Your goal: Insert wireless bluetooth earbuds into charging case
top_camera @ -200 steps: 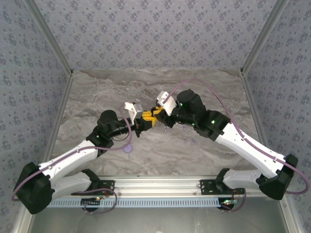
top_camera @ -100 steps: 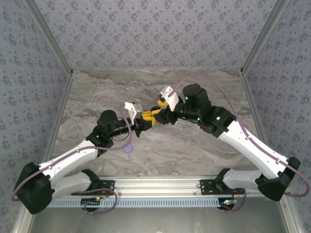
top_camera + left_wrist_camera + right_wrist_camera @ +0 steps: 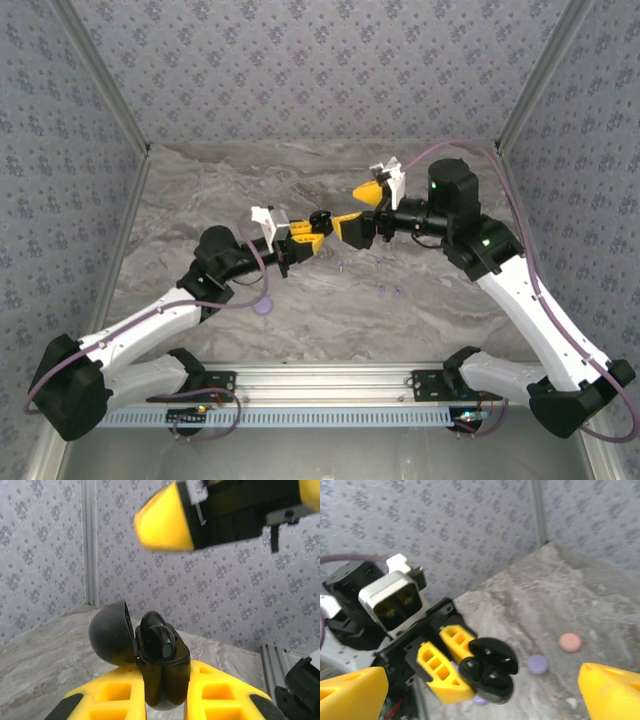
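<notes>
The left gripper (image 3: 306, 232) was raised above the middle of the table (image 3: 200, 190), its yellow fingers closed on the black case (image 3: 320, 218). The case was open. In the left wrist view its round lid (image 3: 107, 635) hung back to the left, and a black bud (image 3: 162, 642) sat up in the base. The right wrist view showed dark shapes in both wells of the case (image 3: 487, 675), but I could not tell whether each held a bud fully pressed home.

The right gripper (image 3: 352, 207) hovered just right of the case with its jaws spread wide and nothing between them. Its two yellow fingertips (image 3: 350, 690) sat at the bottom corners of its own view.

The black pair looked close to finished. What seemed left there was a check that both buds were seated, then shutting the lid.

The rest was not yet done. Two loose buds (image 3: 342, 267) lay on the table just near of the grippers, and two more (image 3: 390, 292) lay a little nearer and to the right. All were pale and too small to tell their colour for sure. A lavender case (image 3: 263, 306) lay near the left arm. The right wrist view showed a lavender case (image 3: 537, 664) and a pink case (image 3: 570, 642) flat on the table. Both looked shut, so they would likely need opening first.
</notes>
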Available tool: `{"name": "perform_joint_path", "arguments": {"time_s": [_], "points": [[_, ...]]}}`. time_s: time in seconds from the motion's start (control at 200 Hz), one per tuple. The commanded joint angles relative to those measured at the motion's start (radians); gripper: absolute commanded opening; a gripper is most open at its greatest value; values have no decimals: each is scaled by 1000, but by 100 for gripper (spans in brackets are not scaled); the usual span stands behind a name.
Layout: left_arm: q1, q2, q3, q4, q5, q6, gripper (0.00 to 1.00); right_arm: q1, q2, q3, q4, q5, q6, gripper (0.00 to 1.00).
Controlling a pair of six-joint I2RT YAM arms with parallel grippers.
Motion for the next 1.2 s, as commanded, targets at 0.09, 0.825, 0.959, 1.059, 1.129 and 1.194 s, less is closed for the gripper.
{"name": "perform_joint_path", "arguments": {"time_s": [0.09,0.825,0.959,1.059,1.129,1.194], "points": [[-5,5,58,83,60,-20,0,2,52,-7,13,-97,49,100],[-5,17,68,50,87,-31,0,78,75,35,13,-247,-103,96],[-5,14,62,35,80,-25,0,77,35,11,37,-239,-121,96],[-5,16,61,29,77,-23,0,73,2,-18,54,-225,-129,97],[-5,18,58,29,75,-24,0,70,-14,-33,57,-212,-130,97],[-4,18,56,33,74,-26,0,70,-19,-36,45,-193,-131,97]]}}
